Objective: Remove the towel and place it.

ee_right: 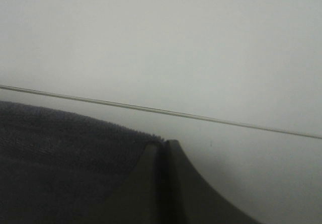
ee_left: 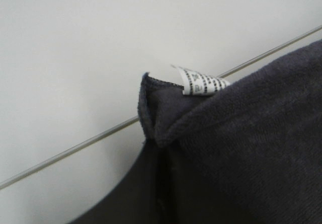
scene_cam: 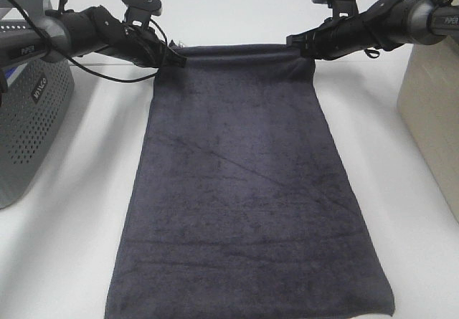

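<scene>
A dark grey towel (scene_cam: 240, 190) lies stretched down the white table (scene_cam: 79, 247), its near hem at 6 o'clock in the high view and its far edge raised at 12 o'clock, where the two arms meet it. To the towel's 9 o'clock stands a grey perforated basket (scene_cam: 32, 111); to its 3 o'clock, a beige bin (scene_cam: 430, 118).

At the far left corner, the left pincer (scene_cam: 176, 57) is closed on the towel, the cloth bunched between its tips. The left wrist view shows that corner folded over, with a white care label (ee_left: 198, 81) sticking out of the seam and a thin table seam (ee_left: 75, 148) running behind it.

At the far right corner, the right pincer (scene_cam: 300, 45) meets the towel's edge; the right wrist view shows its dark fingers (ee_right: 151, 183) pressed together with the towel's hem caught at their tip, the same thin seam crossing behind against the white table.
</scene>
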